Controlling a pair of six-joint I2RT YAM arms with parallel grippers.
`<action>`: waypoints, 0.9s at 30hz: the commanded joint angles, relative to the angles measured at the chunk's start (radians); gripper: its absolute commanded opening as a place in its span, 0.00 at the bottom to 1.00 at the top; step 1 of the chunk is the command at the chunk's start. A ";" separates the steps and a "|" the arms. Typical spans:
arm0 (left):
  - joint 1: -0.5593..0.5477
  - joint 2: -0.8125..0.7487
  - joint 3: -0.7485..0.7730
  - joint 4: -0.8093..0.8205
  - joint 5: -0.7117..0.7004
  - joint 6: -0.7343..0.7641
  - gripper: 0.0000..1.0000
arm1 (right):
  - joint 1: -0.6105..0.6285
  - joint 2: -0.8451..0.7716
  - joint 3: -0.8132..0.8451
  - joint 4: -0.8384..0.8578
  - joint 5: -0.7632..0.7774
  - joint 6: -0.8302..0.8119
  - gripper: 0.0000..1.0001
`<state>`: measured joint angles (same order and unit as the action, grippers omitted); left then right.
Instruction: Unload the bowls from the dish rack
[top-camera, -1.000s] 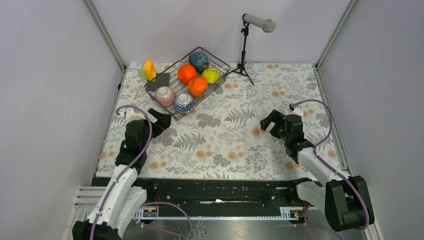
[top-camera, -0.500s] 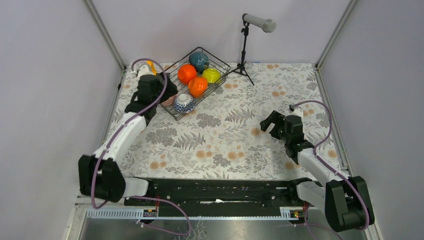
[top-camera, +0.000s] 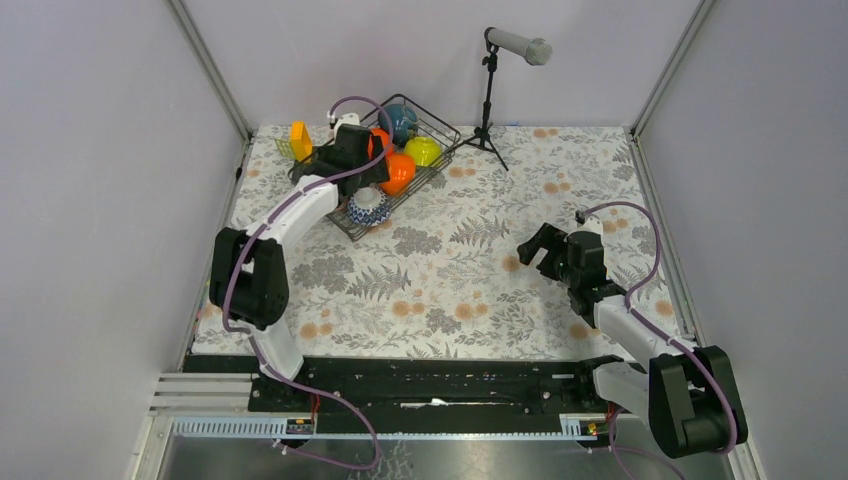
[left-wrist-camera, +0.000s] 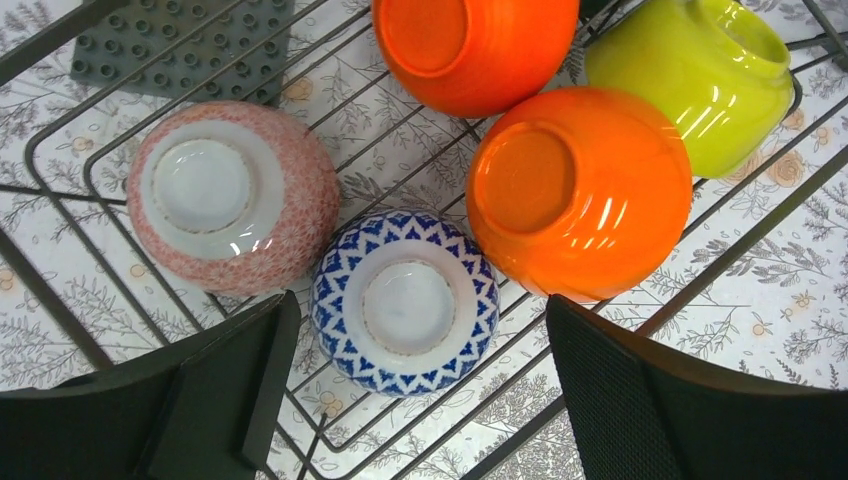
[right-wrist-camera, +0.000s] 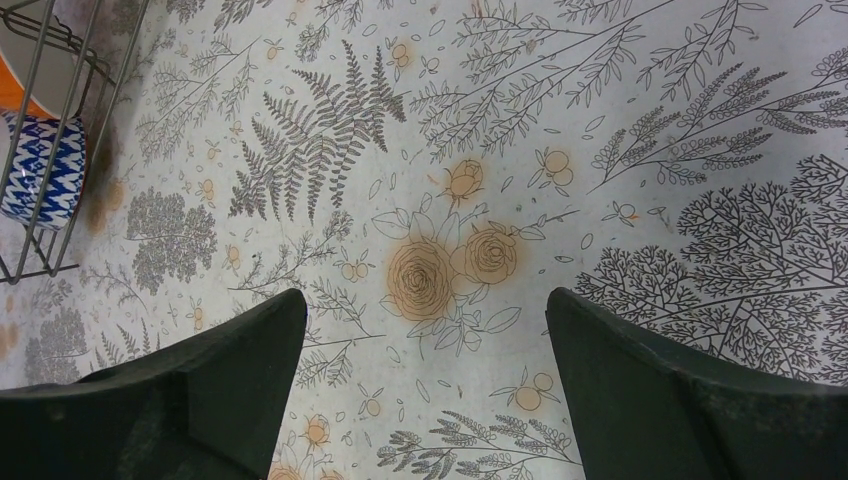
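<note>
Currently you are hovering the spread left end effector (left-wrist-camera: 418, 320) over the blue bowl (left-wrist-camera: 405, 300) in the rack (top-camera: 425, 166); likely next: moving on past it, toward the bowls at the back. Right end effector (right-wrist-camera: 415, 310) is idling, spread.

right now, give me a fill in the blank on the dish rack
The blue-and-white bowl sits ____ down in the dish rack.
Between it and the grey studded plate lies the ____ speckled bowl.
The left gripper hovers above with its jaws ____.
Missing: upside; pink; open.
</note>
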<state>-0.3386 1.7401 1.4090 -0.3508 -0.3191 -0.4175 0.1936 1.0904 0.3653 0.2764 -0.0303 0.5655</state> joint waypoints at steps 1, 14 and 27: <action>-0.020 0.032 0.091 0.031 0.036 0.071 0.99 | 0.003 0.004 0.007 0.039 -0.019 0.002 0.96; -0.104 0.241 0.340 0.004 -0.013 0.126 0.99 | 0.003 0.008 0.009 0.043 -0.020 0.001 0.97; -0.196 0.490 0.644 -0.137 -0.373 0.159 0.99 | 0.003 0.032 0.013 0.054 -0.034 0.009 0.96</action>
<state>-0.5270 2.1986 1.9766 -0.4541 -0.5713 -0.2787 0.1936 1.1145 0.3653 0.2901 -0.0479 0.5701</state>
